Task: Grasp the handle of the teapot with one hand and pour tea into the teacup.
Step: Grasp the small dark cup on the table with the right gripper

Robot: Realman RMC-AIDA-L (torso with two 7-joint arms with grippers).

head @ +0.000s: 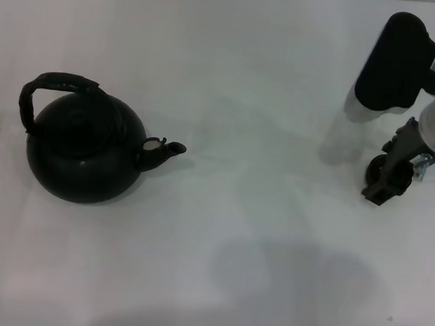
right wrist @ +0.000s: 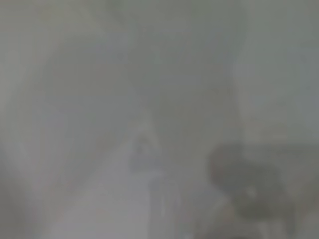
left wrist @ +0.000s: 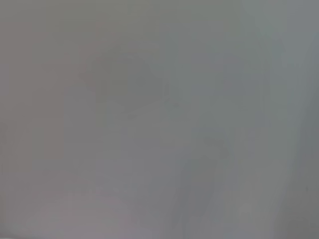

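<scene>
Right gripper [head: 385,183] far from teapot [head: 84,146] (white table [head: 272,76]).

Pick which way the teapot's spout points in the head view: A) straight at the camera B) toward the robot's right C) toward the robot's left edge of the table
B: the teapot sits at the left, and its dark-tipped spout juts toward the right arm's side.
</scene>
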